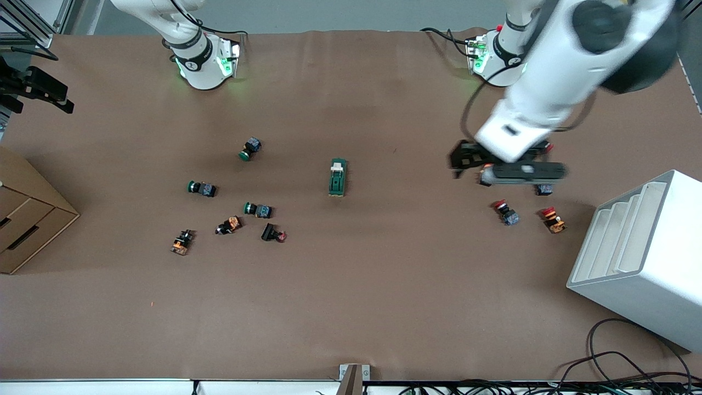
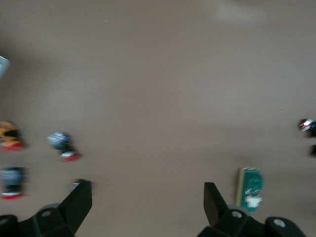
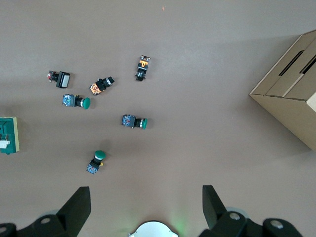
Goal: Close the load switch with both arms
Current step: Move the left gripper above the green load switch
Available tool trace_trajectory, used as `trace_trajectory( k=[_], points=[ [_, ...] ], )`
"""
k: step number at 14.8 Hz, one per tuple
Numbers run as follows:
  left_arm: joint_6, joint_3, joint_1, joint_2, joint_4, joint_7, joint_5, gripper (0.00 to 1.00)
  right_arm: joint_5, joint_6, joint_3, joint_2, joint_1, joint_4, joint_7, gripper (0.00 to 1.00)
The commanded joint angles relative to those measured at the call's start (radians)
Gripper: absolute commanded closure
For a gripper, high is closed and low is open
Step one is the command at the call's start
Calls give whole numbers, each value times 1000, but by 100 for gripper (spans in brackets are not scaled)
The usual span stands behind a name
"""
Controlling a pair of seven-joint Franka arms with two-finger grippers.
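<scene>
The load switch (image 1: 338, 177), a dark-green block with a white handle piece, lies flat near the middle of the table. It also shows in the left wrist view (image 2: 251, 188) and at the edge of the right wrist view (image 3: 9, 135). My left gripper (image 1: 470, 159) hangs over bare table between the switch and the red-capped buttons, toward the left arm's end. It is open and empty in its wrist view (image 2: 147, 186). My right gripper (image 3: 145, 189) is open and empty, high over its own base (image 3: 153, 229); it is at the left edge of the front view.
Green-capped buttons (image 1: 250, 148) (image 1: 202, 188) (image 1: 258, 209) and small orange and black parts (image 1: 230, 225) lie toward the right arm's end. Red-capped buttons (image 1: 505, 213) (image 1: 553, 219) lie near a white rack (image 1: 641, 258). A cardboard box (image 1: 27, 214) stands at the right arm's end.
</scene>
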Motion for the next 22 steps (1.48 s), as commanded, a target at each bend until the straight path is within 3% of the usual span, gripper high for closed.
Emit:
trace_trajectory(
  k=[1, 5, 11, 17, 22],
  points=[
    [127, 4, -86, -30, -131, -168, 33, 0, -14, 0, 2, -13, -2, -13, 3, 0],
    [242, 4, -243, 16, -215, -385, 109, 0, -14, -1, 2, -13, 0, -11, 3, 0],
    [391, 3, -438, 218, -212, -888, 483, 0, -11, -3, 2, 7, -3, 28, 15, 0],
    [400, 1, -639, 370, -224, -1428, 940, 1, -13, -4, 2, 51, 5, 30, 15, 0],
    [385, 3, -725, 456, -247, -1608, 1235, 2, -14, 34, -1, 161, -15, 33, 4, 0]
  ],
)
